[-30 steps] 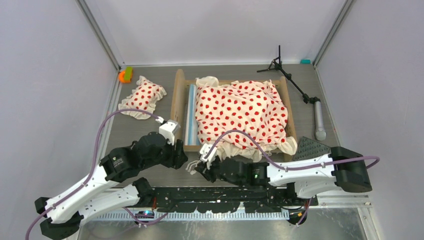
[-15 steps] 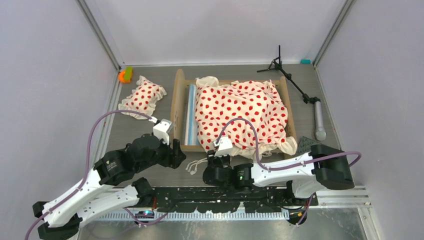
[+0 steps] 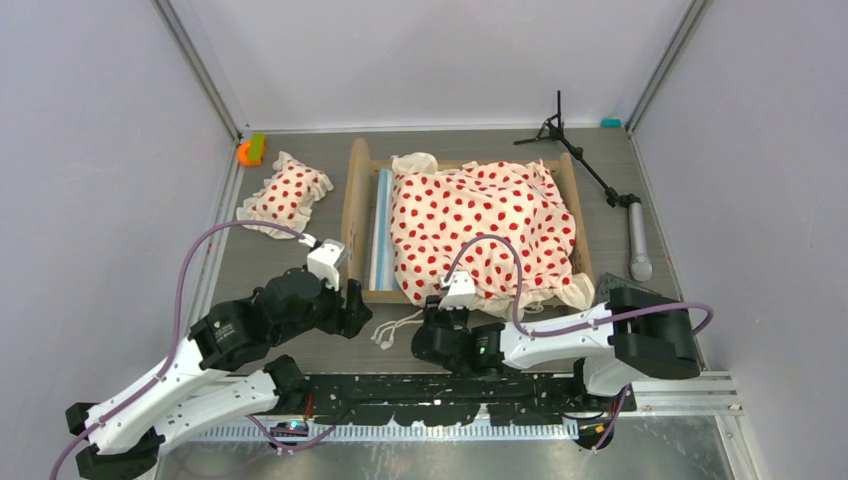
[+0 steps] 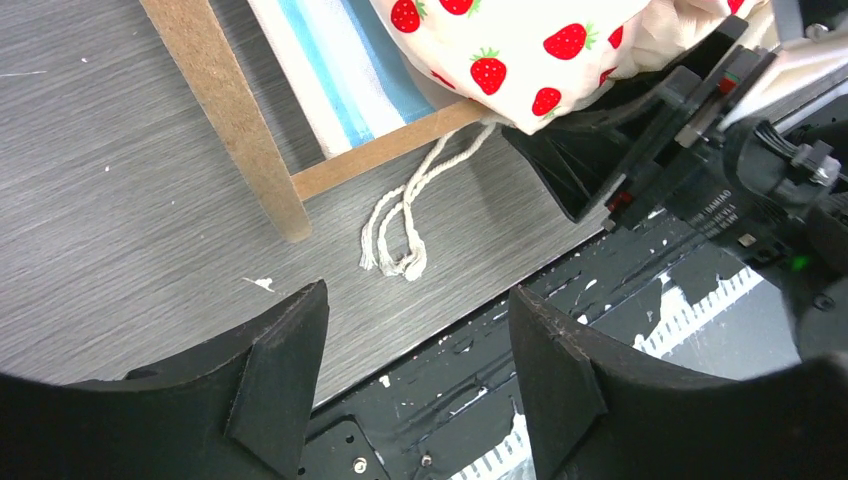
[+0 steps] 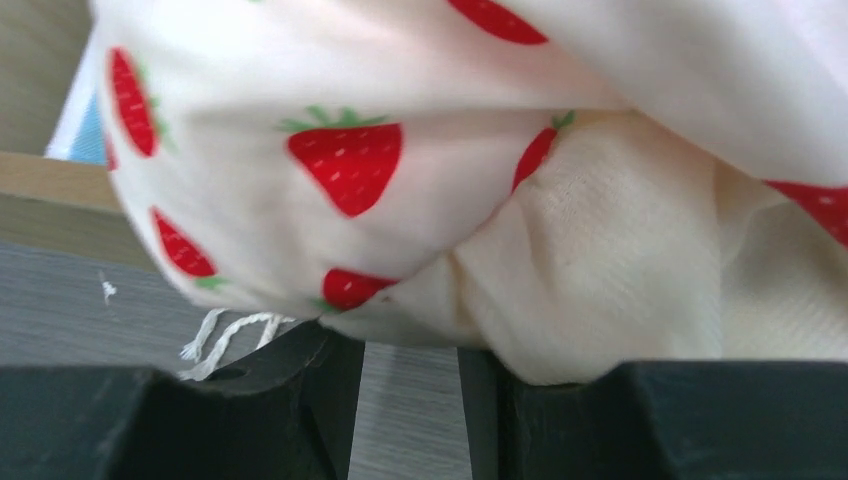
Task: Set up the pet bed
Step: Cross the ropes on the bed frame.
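- While the small light-wood pet bed frame (image 3: pixel 356 195) stands flat on the grey wood-grain table (image 3: pixel 300 262), a small orange-and-green object (image 3: pixel 249 150) lies well to the left of its far left corner.
- A small cream ruffled pillow with a red strawberry print (image 3: pixel 287 192) lies on the table just left of the frame's left end board, apart from it.
- The left gripper (image 4: pixel 415 300) hovers over the table just off the frame's near left corner. Its two black fingers are spread wide with nothing between them.
- A blue-and-white striped mattress (image 3: pixel 383 235) lies inside the frame, and only a strip of it shows along the left end.
- A looped white cotton cord (image 4: pixel 400 225) trails out from under the frame's near rail onto the table, in front of the left gripper.
- A puffy cream strawberry-print ruffled bedding (image 3: pixel 480 220) fills the rest of the frame. It spills over the near rail and the right end board.
- The right gripper (image 5: pixel 410 350) sits at the frame's near rail, right under the overhanging bedding. Its fingers stand apart with bare table showing between them. The cloth rests against the fingertips but is not pinched.
- A black tripod stand with a grey handle (image 3: pixel 590 170) lies on the table just right of the frame.
- A small teal object (image 3: pixel 610 123) sits beyond the frame's far right corner.
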{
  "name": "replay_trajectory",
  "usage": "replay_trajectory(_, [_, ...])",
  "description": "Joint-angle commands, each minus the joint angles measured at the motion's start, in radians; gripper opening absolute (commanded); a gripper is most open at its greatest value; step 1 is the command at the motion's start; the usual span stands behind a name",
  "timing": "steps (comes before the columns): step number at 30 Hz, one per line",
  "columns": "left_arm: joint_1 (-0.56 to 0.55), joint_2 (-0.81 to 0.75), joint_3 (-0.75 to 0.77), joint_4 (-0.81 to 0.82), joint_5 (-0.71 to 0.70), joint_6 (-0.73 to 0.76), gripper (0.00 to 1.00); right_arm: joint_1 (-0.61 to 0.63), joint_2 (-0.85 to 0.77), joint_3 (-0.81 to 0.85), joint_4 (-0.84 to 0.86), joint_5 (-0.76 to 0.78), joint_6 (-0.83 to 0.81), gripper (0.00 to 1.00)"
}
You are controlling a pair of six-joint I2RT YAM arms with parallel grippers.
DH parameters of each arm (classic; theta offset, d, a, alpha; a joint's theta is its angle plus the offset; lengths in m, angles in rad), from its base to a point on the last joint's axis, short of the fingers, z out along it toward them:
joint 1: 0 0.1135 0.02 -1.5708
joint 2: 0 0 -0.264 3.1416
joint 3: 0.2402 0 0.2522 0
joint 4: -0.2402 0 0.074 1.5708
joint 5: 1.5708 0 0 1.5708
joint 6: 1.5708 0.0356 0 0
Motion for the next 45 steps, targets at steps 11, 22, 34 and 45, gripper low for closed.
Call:
replay_trajectory(11, [0.003, -0.009, -0.012, 0.025, -0.015, 0.008, 0.69, -0.046, 0.128, -0.013, 0.220, -0.010, 0.020, 0.43])
replay_trajectory(22, [0.002, 0.000, -0.013, 0.026, -0.009, 0.011, 0.70, -0.051, 0.218, -0.034, 0.247, 0.049, 0.114, 0.40])
replay_trajectory(34, [0.003, 0.001, -0.015, 0.029, -0.008, 0.012, 0.70, -0.054, 0.235, -0.046, 0.255, 0.046, 0.125, 0.09])
replay_trajectory(45, [0.003, -0.002, -0.058, 0.216, 0.097, 0.069, 0.71, -0.042, -0.005, -0.090, 0.188, -0.126, -0.031, 0.00])
